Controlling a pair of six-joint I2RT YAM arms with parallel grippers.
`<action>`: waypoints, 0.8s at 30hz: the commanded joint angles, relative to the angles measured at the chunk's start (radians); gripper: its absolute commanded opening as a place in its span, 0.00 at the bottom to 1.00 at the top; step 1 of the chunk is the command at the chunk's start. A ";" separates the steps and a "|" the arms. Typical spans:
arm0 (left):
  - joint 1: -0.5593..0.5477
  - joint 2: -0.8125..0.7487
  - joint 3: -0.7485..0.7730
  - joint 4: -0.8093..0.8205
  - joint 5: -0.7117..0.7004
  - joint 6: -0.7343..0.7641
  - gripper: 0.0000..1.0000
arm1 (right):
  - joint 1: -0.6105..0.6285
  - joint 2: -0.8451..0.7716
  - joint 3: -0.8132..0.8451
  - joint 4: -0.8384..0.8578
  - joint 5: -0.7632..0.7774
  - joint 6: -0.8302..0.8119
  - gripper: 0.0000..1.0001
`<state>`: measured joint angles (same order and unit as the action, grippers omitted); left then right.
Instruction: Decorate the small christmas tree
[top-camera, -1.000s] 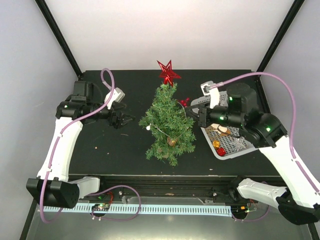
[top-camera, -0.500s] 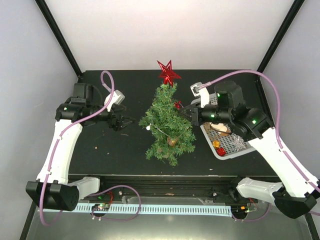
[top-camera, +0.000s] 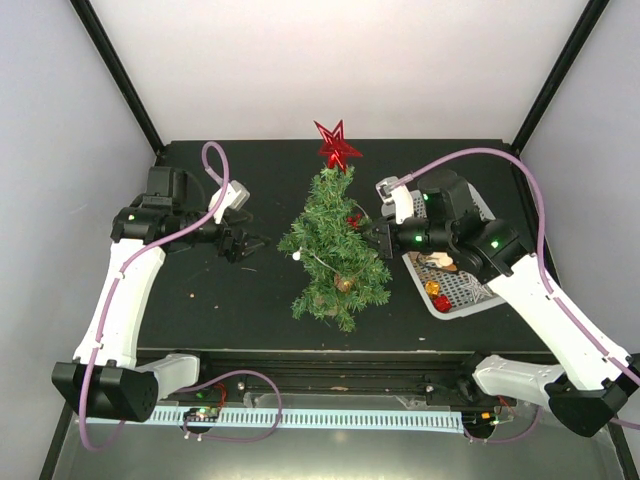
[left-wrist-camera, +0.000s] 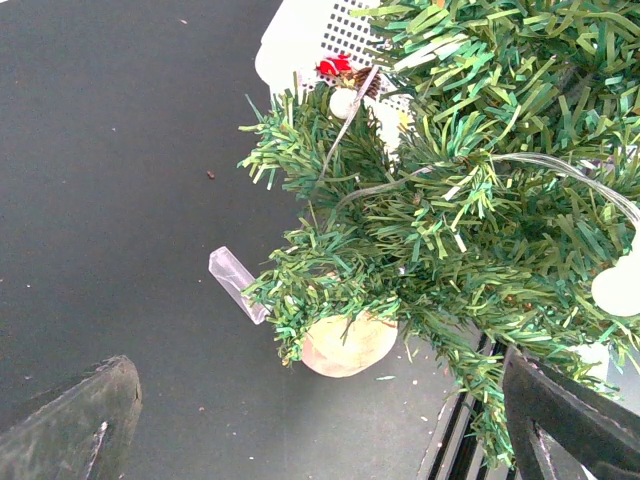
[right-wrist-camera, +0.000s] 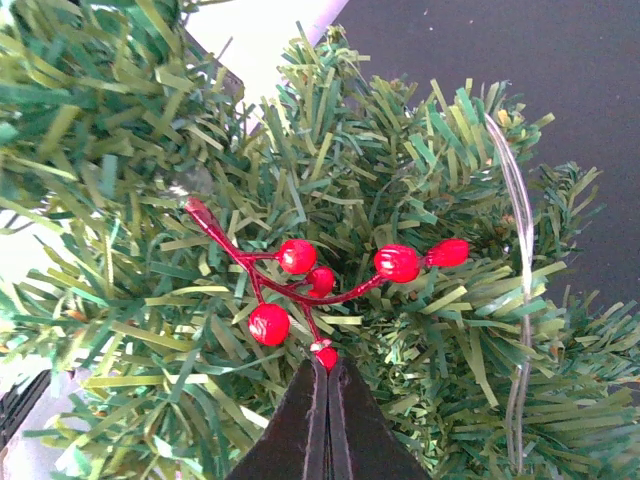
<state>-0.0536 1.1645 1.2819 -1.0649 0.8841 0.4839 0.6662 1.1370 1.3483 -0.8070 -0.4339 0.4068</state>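
The small christmas tree (top-camera: 335, 245) stands mid-table, dark green with a red star (top-camera: 336, 145) on top, a light string and a gold ball (top-camera: 343, 284). Its wood stump (left-wrist-camera: 348, 345) shows in the left wrist view. My right gripper (top-camera: 372, 228) is shut on a red berry sprig (right-wrist-camera: 315, 280) and presses it into the tree's right upper branches (right-wrist-camera: 420, 300); the sprig also shows in the top view (top-camera: 353, 219). My left gripper (top-camera: 253, 241) is open and empty, left of the tree, apart from it.
A white basket (top-camera: 490, 290) at the right holds red and gold balls, a silver star and a wood piece. A small clear plastic piece (left-wrist-camera: 236, 283) lies by the stump. The table's front rail (top-camera: 340, 362) runs along the near edge.
My right gripper has moved down and slightly left at the tree, carrying the berry sprig into the branches. The left arm has barely moved.
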 joint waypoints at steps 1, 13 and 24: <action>0.005 -0.015 -0.004 -0.013 0.020 0.011 0.99 | 0.005 -0.015 -0.015 0.021 0.012 -0.017 0.01; 0.006 -0.005 -0.004 -0.012 0.019 0.016 0.99 | 0.005 -0.015 0.044 -0.038 0.046 -0.040 0.14; 0.005 0.008 -0.002 -0.013 0.020 0.021 0.99 | 0.005 -0.021 0.065 -0.079 0.051 -0.065 0.21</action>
<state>-0.0536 1.1656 1.2736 -1.0657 0.8841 0.4858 0.6662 1.1320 1.3857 -0.8673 -0.3931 0.3622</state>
